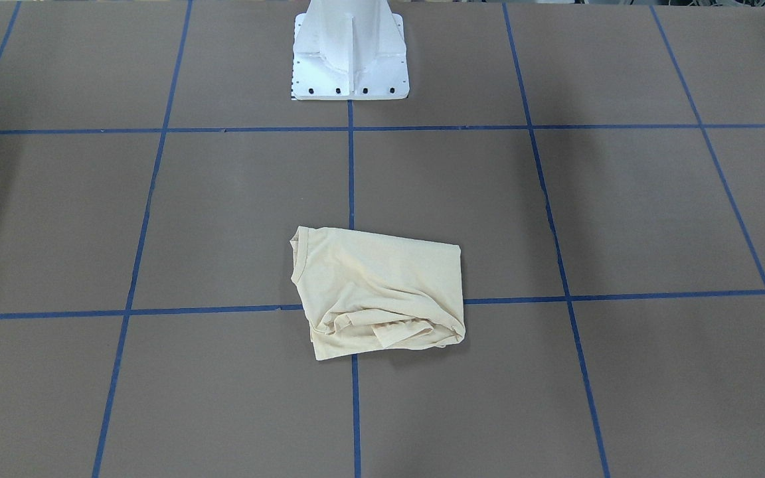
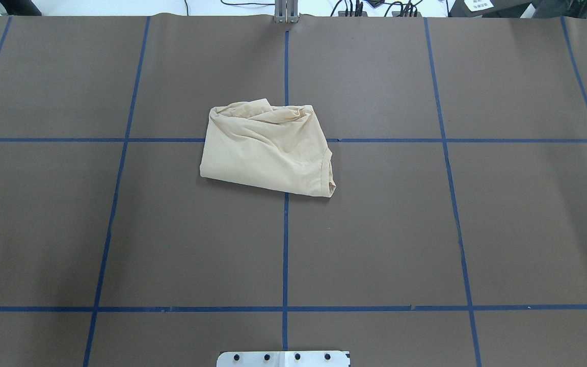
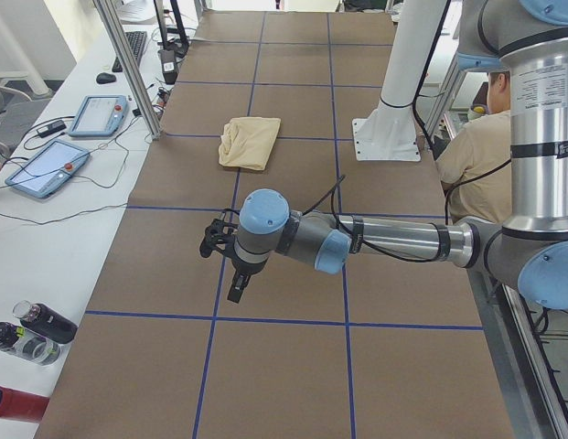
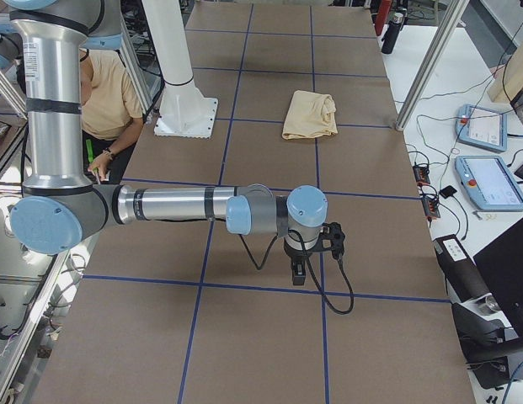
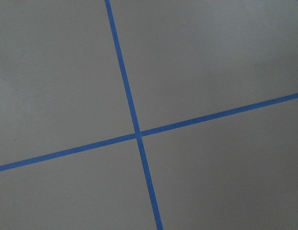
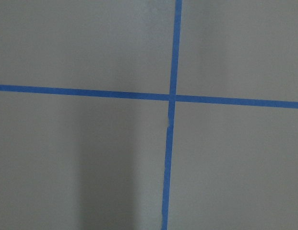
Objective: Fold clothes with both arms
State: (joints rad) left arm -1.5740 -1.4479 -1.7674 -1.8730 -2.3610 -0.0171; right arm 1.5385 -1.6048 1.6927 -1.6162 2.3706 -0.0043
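Folded T-shirt point(image 2: 265, 148) lies crosswise, collar point(image 2: 328, 168) toward robot's right; can't tell jaws' state.

Brown table point(image 2: 375, 229), blue tape grid point(image 2: 285, 244): folded cream T-shirt point(image 2: 268, 148) over a tape crossing; white pedestal base point(image 1: 350, 60) at the robot-side edge.

Silver arms point(image 3: 402, 240), light-blue joint caps point(image 3: 263, 210).

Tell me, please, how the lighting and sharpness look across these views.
Overhead exterior: even light, no glare; the T-shirt is sharp with a thin shadow on its near edge. Right wrist-mounted: slightly soft, with a broad dim shadow band on the table left of the tape. Left wrist-mounted: evenly lit.
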